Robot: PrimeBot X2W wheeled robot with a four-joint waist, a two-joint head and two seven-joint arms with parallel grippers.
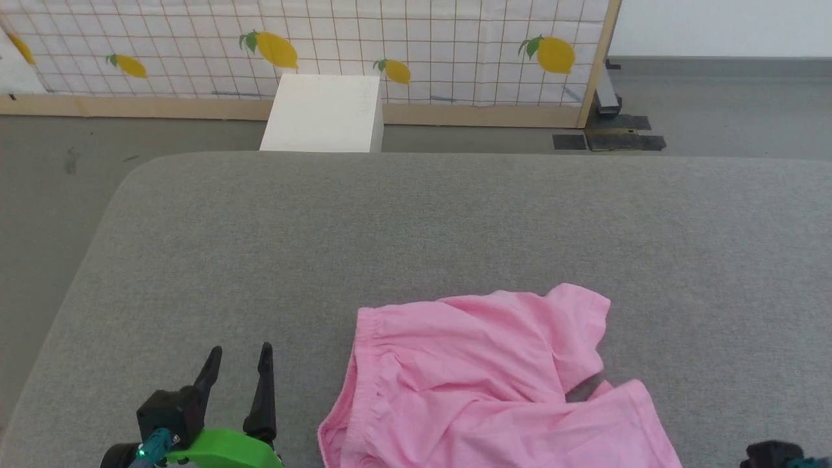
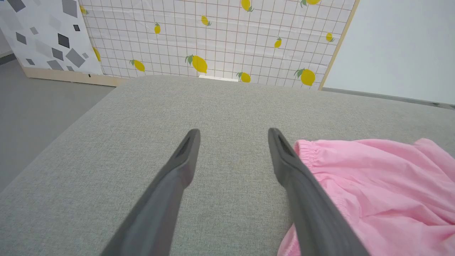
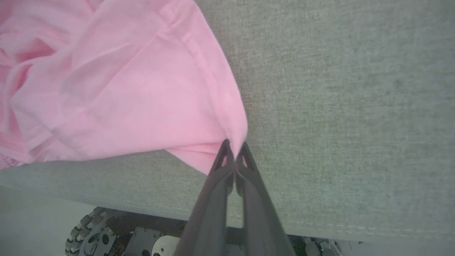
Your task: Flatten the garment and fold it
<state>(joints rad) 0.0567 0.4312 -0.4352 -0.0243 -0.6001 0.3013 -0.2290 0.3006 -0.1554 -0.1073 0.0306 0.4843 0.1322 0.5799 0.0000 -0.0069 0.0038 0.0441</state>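
Pincer of the left arm (image 1: 239,354) sits at the lower left of the head view, released, its two dark fingers spread apart over bare grey tabletop (image 1: 260,227) with nothing between them. In the left wrist view the same pincer (image 2: 234,135) points up the frame, and the garment (image 2: 373,185) lies just beside its right-hand finger, at the lower right. Garment location in the head view: lower centre to lower right (image 1: 481,377), resting on the tabletop near the bottom edge, partly spread but wrinkled. The gathered elastic band (image 1: 354,370) forms the garment's left edge and runs roughly top to bottom of the frame. The two leg parts extend to the right, so the long axis lies left to right across the picture. One leg reaches toward centre right, the other toward lower right, with a narrow gap of grey between them. Right pincer (image 3: 234,145), seen in the right wrist view, is clenched on the corner of a leg hem at centre frame, above the tabletop's stitched edge. Judgement: the band side is unheld and lies immediately to the right of the left pincer, which is the nearer arm to it. Flattening appears to call for a short move of that pincer rightward onto the band, then tension along the long axis.
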